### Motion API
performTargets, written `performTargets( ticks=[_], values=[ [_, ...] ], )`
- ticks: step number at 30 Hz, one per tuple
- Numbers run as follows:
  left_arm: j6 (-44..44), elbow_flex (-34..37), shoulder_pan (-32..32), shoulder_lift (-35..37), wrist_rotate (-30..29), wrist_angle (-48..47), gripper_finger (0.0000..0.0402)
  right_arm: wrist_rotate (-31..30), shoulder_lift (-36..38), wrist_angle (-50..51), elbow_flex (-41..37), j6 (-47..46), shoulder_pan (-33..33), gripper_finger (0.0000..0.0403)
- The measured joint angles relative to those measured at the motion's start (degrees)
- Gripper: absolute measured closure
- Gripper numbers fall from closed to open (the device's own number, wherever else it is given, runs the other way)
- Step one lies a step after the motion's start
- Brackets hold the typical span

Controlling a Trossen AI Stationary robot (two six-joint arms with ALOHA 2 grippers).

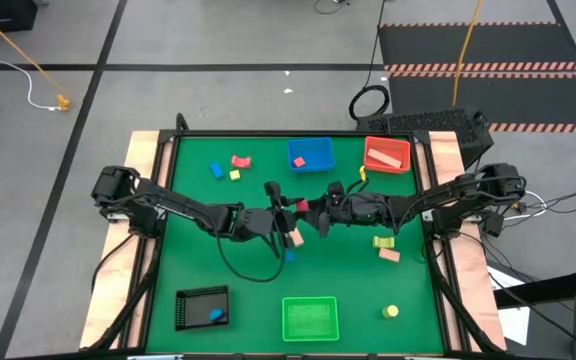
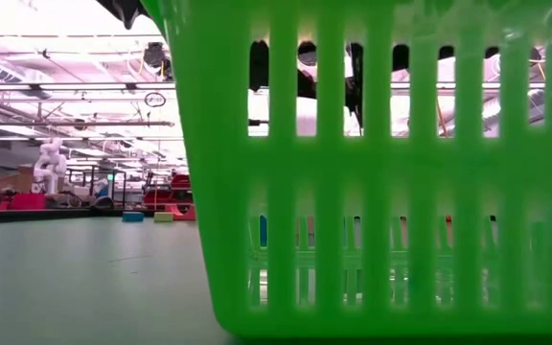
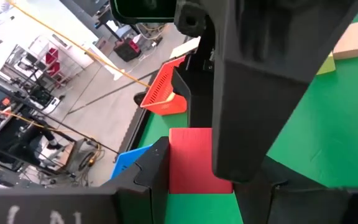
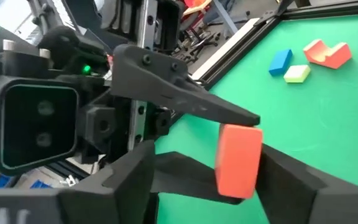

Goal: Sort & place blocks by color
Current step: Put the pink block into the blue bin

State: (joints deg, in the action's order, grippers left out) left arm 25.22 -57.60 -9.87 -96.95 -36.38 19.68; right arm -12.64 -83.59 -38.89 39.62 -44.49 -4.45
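A red block [image 1: 303, 205] is held over the middle of the table between both grippers. My left gripper [image 1: 286, 203] reaches in from the left and my right gripper [image 1: 320, 208] from the right, the left shut on it, the right still closing. In the right wrist view the block [image 4: 238, 158] stands between my right fingers, with a left finger [image 4: 185, 93] on it. Loose blocks lie on the mat: red [image 1: 240, 160], blue [image 1: 216, 170] and yellow [image 1: 235, 176] at the far left, lime [image 1: 385, 241] and tan [image 1: 389, 255] at the right. My left gripper has the red block's side [image 3: 176, 155] against one finger [image 3: 151, 168]; the right arm's finger [image 3: 247, 93] hides the other side. It comes level from the table's left. The block is clear of the table. My right gripper is closing on the red block's lower part [image 4: 229, 177] with its two fingers [image 4: 179, 171], coming level from the table's right. The block stands upright between them, clear of the mat.
A blue tray [image 1: 311, 153] and a red tray [image 1: 387, 155] stand at the far edge, a black tray [image 1: 201, 307] and a green tray [image 1: 310, 318] at the near edge. The green tray [image 2: 381, 192] fills the low view. A yellow cylinder [image 1: 392, 312] lies near right.
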Motion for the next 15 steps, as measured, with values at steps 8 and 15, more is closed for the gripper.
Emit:
performTargets(
  ticks=[8, 15],
  values=[
    [0.4, 0.0, -0.4, 0.0, -0.7, -0.4, 0.0268, -3.4, 0.0, 1.9, 0.0, 2.7, 0.7, 0.0314],
    [-4.0, 0.0, -0.3, 0.0, 0.5, 0.2, 0.0193, -3.6, 0.0, 2.0, 0.0, 6.9, 1.4, 0.0361]
  ],
)
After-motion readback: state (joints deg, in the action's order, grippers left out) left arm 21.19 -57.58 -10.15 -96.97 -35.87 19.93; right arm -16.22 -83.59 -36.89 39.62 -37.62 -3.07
